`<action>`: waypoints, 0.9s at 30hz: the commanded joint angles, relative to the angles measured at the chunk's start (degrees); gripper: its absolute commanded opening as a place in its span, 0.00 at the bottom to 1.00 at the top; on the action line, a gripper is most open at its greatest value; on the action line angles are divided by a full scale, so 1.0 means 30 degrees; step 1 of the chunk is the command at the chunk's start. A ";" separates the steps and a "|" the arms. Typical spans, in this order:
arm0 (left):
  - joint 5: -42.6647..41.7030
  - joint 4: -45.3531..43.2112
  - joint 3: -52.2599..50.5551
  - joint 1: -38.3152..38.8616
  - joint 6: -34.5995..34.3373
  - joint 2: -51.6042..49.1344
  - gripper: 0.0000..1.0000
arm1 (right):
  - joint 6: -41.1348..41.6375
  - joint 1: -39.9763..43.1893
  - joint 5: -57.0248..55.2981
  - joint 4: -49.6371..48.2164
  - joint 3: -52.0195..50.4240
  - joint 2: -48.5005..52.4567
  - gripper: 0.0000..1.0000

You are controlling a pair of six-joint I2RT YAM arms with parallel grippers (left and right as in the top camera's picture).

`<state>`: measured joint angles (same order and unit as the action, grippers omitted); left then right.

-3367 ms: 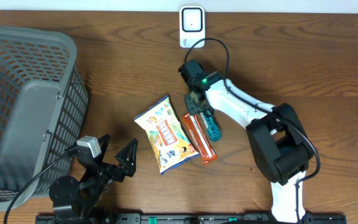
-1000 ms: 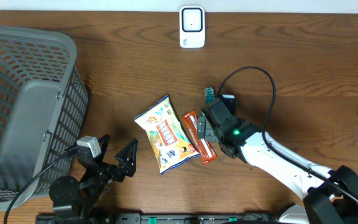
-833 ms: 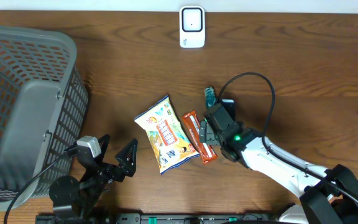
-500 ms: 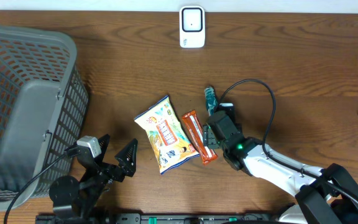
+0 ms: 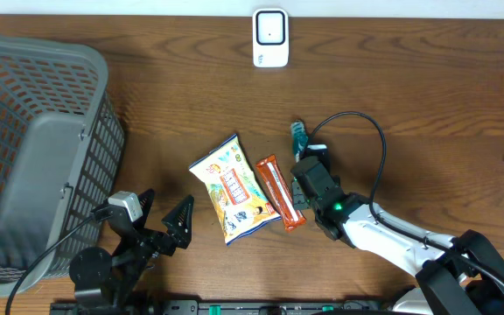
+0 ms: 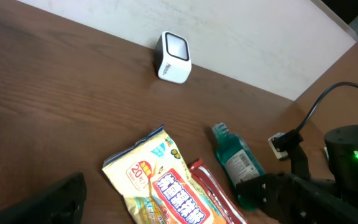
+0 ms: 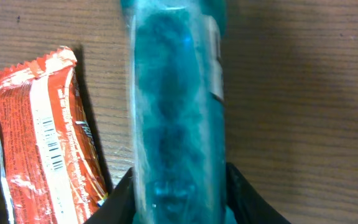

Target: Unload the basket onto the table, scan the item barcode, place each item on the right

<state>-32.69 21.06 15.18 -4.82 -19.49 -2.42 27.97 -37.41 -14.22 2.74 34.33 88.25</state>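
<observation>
The table (image 5: 427, 96) is brown grained wood with a dull sheen. At the left, the basket (image 5: 103, 149) is matt grey plastic mesh. The bottle (image 7: 176, 112) is glossy translucent teal plastic. The wrapper (image 7: 42, 137) and snack bag (image 5: 233, 188) are shiny crinkled film, and the scanner (image 5: 270, 38) is smooth white plastic.
</observation>
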 commanded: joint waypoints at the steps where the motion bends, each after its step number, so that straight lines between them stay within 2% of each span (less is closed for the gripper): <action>1: -0.0109 -0.0029 -0.0029 -0.0066 0.0036 0.0102 0.98 | -0.0153 -0.0029 -0.0211 -0.0029 -0.0087 0.0087 0.20; 5: -0.0109 -0.0022 -0.0029 -0.0066 0.0036 0.0102 0.98 | -0.0714 -0.0022 0.0153 -0.0248 -0.0080 0.0087 0.13; 9: -0.0109 -0.0022 -0.0029 -0.0066 0.0036 0.0102 0.98 | -0.2557 -0.0022 0.1989 -0.0255 0.0335 0.0051 0.02; 19: -0.0109 -0.0029 -0.0029 -0.0066 0.0036 0.0102 0.98 | -0.6346 0.0627 0.9479 0.3315 0.2820 -0.2164 0.01; 27: -0.0109 -0.0022 -0.0029 -0.0066 0.0036 0.0102 0.98 | -0.7359 0.2681 1.6589 0.3599 0.3024 -0.5639 0.01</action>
<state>-32.69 21.04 15.18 -4.82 -19.49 -2.42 8.80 -31.97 21.52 14.28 40.99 75.55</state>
